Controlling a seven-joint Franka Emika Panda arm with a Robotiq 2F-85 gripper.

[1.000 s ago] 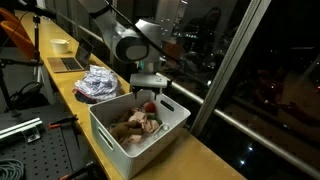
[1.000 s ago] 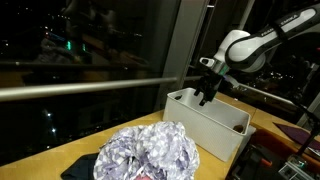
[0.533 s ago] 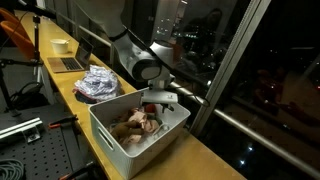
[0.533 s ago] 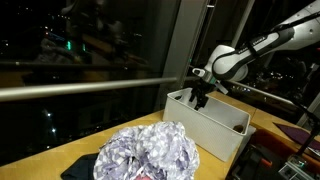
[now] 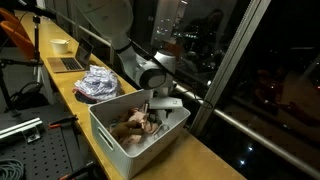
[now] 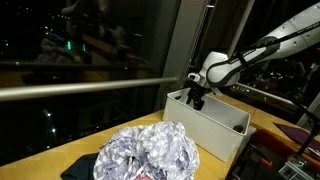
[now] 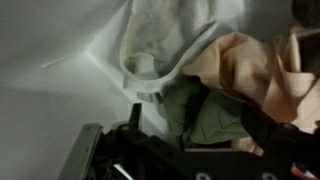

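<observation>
In an exterior view the gripper (image 5: pixel 151 107) dips inside the far rim of the white bin (image 5: pixel 108 136). Its jaws are spread wide and hold nothing, just above the heap of clothes (image 5: pixel 134 125) lying in the white bin. The white bin stands on a yellow wooden counter (image 5: pixel 205 158) that runs along a dark night window (image 5: pixel 270 70). Behind the white bin lies a crumpled silvery cloth (image 5: pixel 97 83), and farther back a laptop (image 5: pixel 68 63).

In an exterior view the gripper (image 6: pixel 197 100) hangs at the white bin's (image 6: pixel 215 135) window-side corner, with the crumpled silvery cloth (image 6: pixel 150 155) in front of the white bin.

In the wrist view the gripper (image 7: pixel 195 152) shows dark fingers far apart. They sit close over the heap of clothes (image 7: pixel 205 110), which is green, peach and white, beside the white bin's pale wall (image 7: pixel 50 50).
</observation>
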